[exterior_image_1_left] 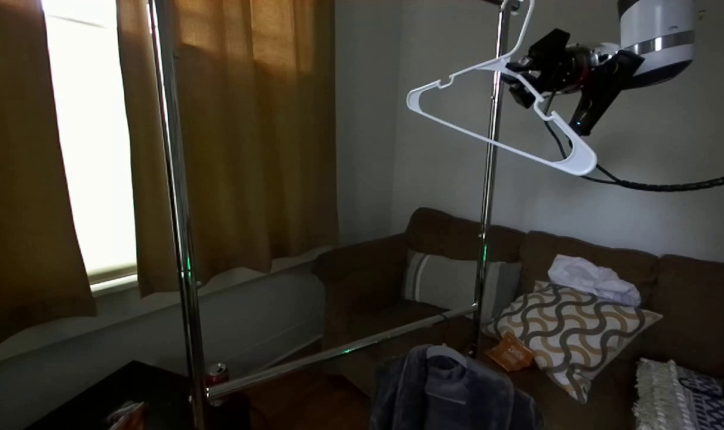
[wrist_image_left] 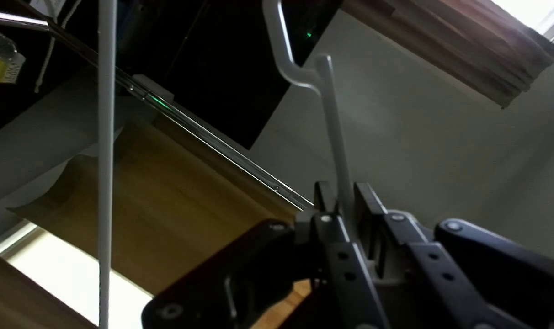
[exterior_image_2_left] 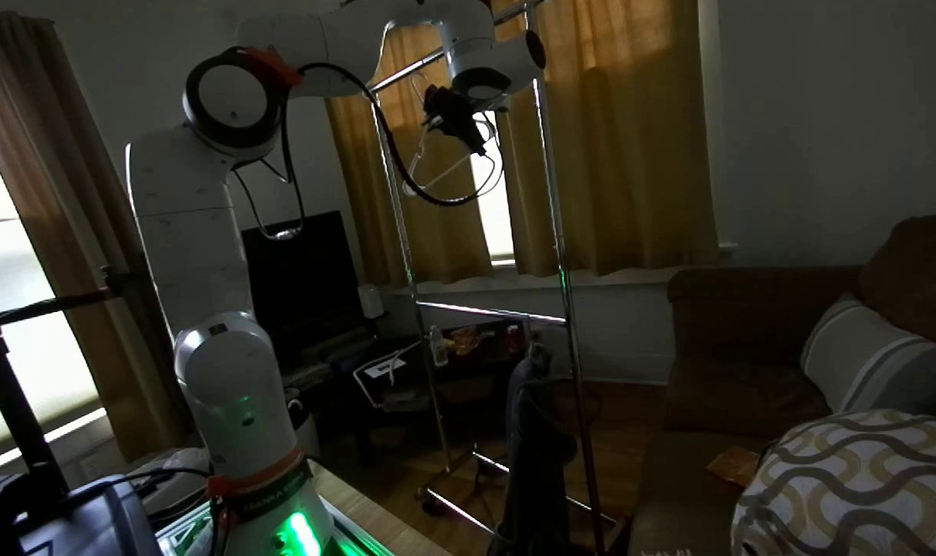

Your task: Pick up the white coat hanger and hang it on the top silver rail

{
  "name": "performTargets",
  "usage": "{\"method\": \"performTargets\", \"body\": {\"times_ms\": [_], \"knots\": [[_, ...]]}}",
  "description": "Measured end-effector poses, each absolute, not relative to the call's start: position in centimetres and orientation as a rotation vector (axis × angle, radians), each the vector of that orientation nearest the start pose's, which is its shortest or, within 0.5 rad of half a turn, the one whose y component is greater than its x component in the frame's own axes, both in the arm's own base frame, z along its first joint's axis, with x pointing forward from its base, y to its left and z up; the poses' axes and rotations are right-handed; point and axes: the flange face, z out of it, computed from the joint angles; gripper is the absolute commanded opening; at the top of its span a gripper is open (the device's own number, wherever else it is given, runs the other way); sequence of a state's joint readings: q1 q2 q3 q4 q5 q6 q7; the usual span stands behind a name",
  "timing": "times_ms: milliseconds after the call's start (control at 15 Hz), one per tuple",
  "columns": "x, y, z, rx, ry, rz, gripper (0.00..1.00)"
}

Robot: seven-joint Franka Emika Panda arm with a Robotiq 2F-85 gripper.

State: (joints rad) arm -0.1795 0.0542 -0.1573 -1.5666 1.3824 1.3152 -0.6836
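Note:
The white coat hanger (exterior_image_1_left: 494,64) is in the air beside the garment rack, tilted, its hook upward and cut off by the top edge of that exterior view. My gripper (exterior_image_1_left: 518,79) is shut on its sloping arm close to the neck. In the wrist view the held arm of the hanger (wrist_image_left: 332,123) runs between the fingertips of the gripper (wrist_image_left: 344,196), and its lower bar crosses at the left. The top silver rail (exterior_image_2_left: 408,71) slants behind the robot arm in an exterior view, partly hidden. The hook appears close to it; contact cannot be told.
The rack's tall silver poles (exterior_image_2_left: 559,247) and lower crossbar (exterior_image_2_left: 491,311) stand before the curtains. A grey garment (exterior_image_1_left: 451,388) hangs low at the rack. A brown sofa (exterior_image_1_left: 457,227) with pillows is alongside. A cable (exterior_image_2_left: 437,202) loops below the wrist.

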Motion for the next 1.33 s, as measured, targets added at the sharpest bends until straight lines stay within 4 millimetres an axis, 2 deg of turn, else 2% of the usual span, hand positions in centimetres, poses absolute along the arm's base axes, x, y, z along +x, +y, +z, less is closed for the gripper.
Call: {"method": "performTargets", "body": {"times_ms": [400,933,1000,1267,1333], "knots": [[55.9,-5.2,71.7,-1.742,-0.493,-0.555,0.04],[58.0,-4.1,76.2,-1.782,-0.508,-0.644,0.04],[58.3,-3.9,76.6,-1.784,-0.516,-0.65,0.15],[59.2,-3.4,77.4,-1.803,-0.547,-0.662,0.15],[59.3,-3.4,77.4,-1.804,-0.549,-0.663,0.04]]}}
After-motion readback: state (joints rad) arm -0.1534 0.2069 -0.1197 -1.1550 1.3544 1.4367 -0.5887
